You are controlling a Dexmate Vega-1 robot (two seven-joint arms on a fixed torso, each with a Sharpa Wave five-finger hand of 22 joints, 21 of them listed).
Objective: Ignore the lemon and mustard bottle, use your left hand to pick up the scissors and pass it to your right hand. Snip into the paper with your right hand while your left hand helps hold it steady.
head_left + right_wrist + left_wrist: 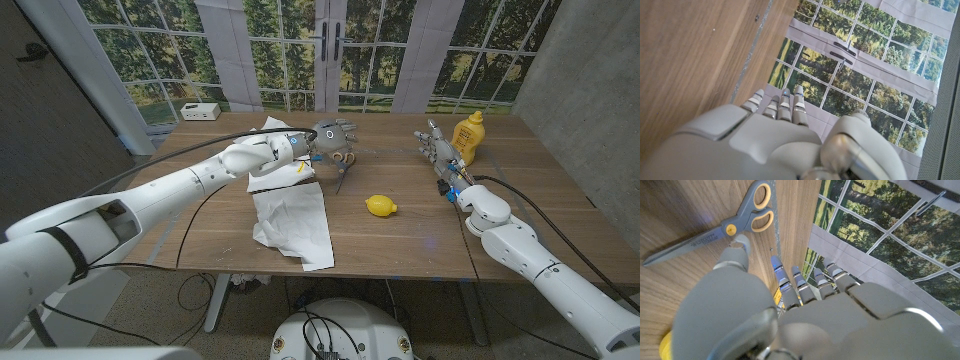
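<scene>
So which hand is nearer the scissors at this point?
Left. The left hand hovers right at the scissors, fingers spread, not gripping them. The right hand waits open well off to the side, beside the mustard bottle.

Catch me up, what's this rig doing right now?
The left hand is over the scissors at the far middle of the table, reaching for them; they lie flat on the wood and aren't gripped yet, though the thumb tip is right by the pivot. The right hand waits open beside the mustard bottle. The crumpled paper lies under the left arm, uncut, and the lemon sits untouched mid-table.
</scene>
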